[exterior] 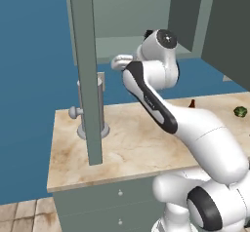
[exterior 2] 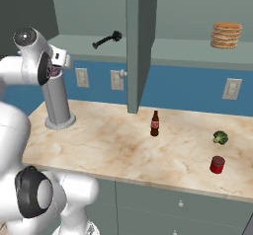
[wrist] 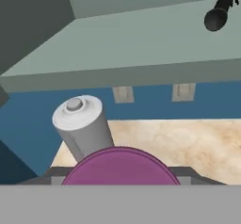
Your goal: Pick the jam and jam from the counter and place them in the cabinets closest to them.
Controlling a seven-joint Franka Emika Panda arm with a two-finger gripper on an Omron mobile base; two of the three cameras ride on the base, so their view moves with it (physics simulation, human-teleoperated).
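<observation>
My gripper [wrist: 120,177] is shut on the purple jam [wrist: 120,164], whose rounded top shows between the dark fingertips at the bottom of the hand view. The hand [exterior 2: 56,65] is raised at the left, just below the open cabinet's pale shelf [exterior 2: 84,44] and above the counter [exterior 2: 113,145]. In the hand view that shelf [wrist: 141,35] lies ahead and above. The dark red jam [exterior 2: 217,164] stands upright at the counter's front right, far from the gripper.
A grey cylinder [exterior 2: 57,103] stands on the counter under the hand. An open cabinet door [exterior 2: 138,41] hangs edge-on mid-scene. A dark handled tool [exterior 2: 106,40] and stacked pancakes [exterior 2: 227,35] lie on shelves. A brown bottle [exterior 2: 154,123] and a green leafy ball [exterior 2: 220,137] sit on the counter.
</observation>
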